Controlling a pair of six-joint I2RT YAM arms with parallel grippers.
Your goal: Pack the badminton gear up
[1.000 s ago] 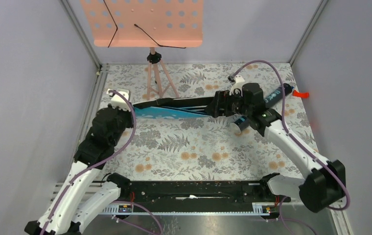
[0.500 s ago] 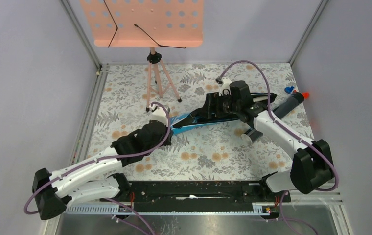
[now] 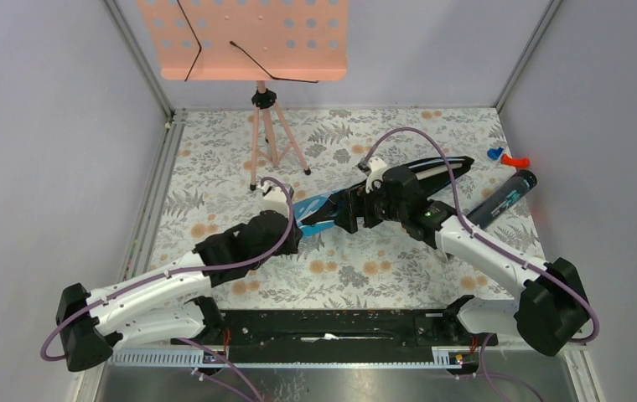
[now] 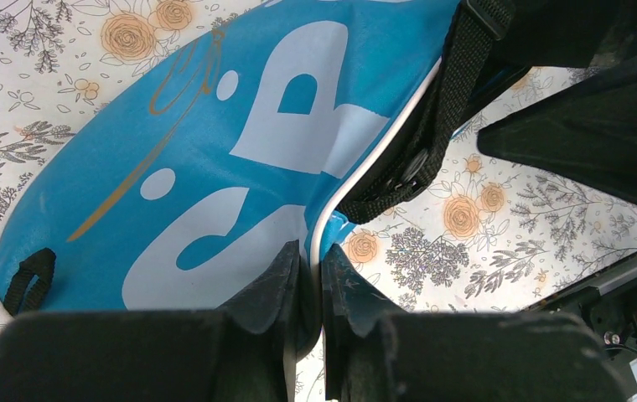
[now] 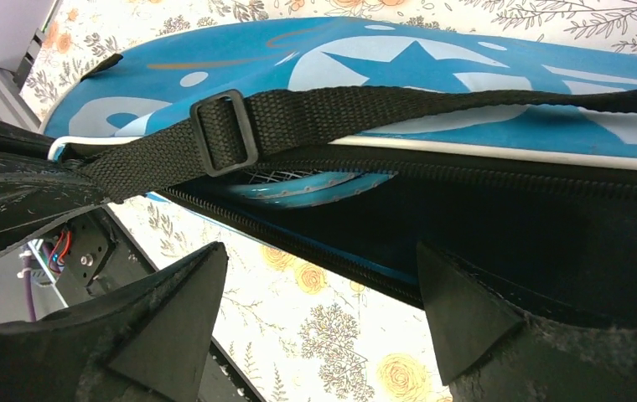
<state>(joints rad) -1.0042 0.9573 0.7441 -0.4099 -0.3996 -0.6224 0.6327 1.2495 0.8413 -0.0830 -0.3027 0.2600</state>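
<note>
A: Anything we can read here?

B: Only on the blue bag (image 4: pixel 89 193). On the left wrist view we get big white block letters, cropped by the frame. One reads as a "P" (image 4: pixel 286 142), the one beside it as an "S" (image 4: pixel 256 226). We can't get the full word.

A: Logo?

B: We see a thin gold script line (image 4: pixel 143 163) next to the letters, not legible. The right wrist view shows a star (image 5: pixel 416 63), blue on a white patch, same bag.

A: And the black tube (image 3: pixel 506 199)?

B: We see blue print on it from the top camera, too small to read.
</note>
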